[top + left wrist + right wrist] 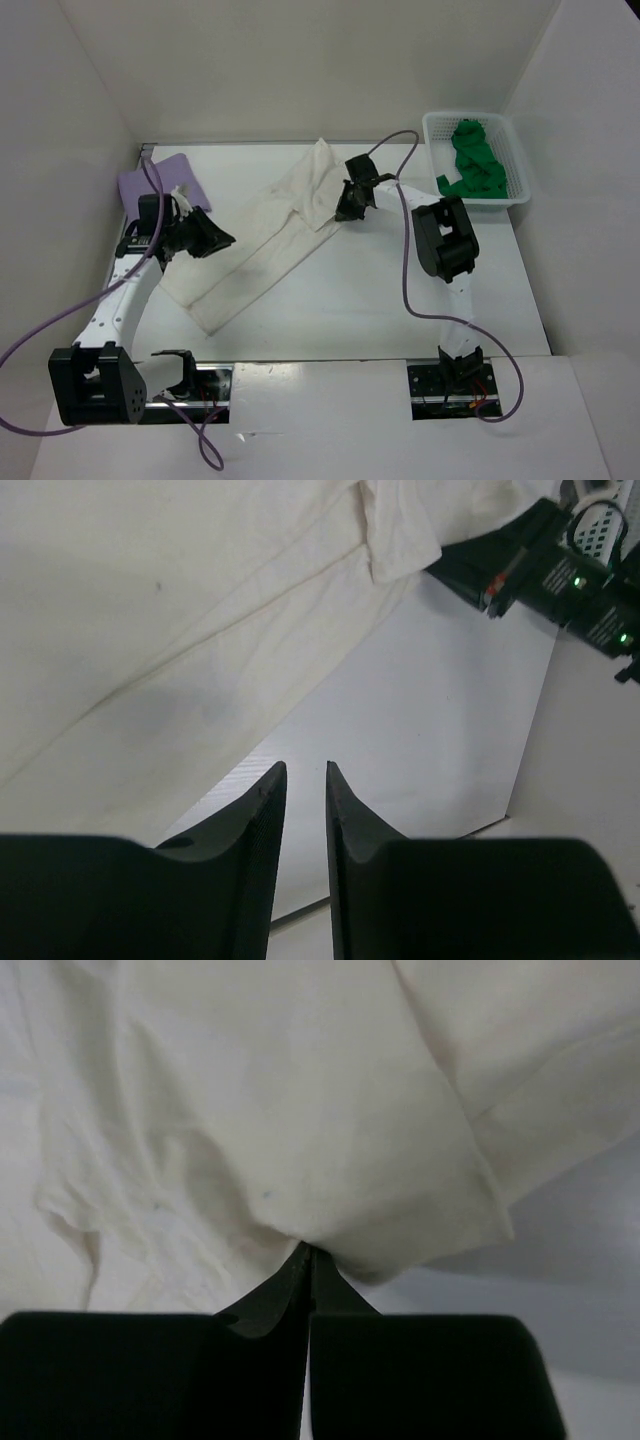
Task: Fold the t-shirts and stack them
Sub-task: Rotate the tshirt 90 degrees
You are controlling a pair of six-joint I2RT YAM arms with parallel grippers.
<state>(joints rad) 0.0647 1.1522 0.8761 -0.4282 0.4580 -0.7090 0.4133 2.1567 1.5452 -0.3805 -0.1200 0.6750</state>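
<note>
The cream white t-shirt [270,240] lies in a long diagonal strip across the table, partly folded. My right gripper [343,212] is shut on a bunched fold of it at its upper right part; the wrist view shows the cloth [300,1110] pinched at the fingertips [308,1250]. My left gripper [222,242] hovers by the shirt's left edge, jaws narrowly apart with nothing between them [306,770]; the cream cloth [150,630] lies ahead of it. The lavender t-shirt [160,180] lies folded at the back left. The green t-shirt [475,160] is crumpled in the basket.
A white mesh basket [470,115] stands at the back right corner. White walls enclose the table on three sides. Purple cables loop over both arms. The right arm [560,575] shows in the left wrist view.
</note>
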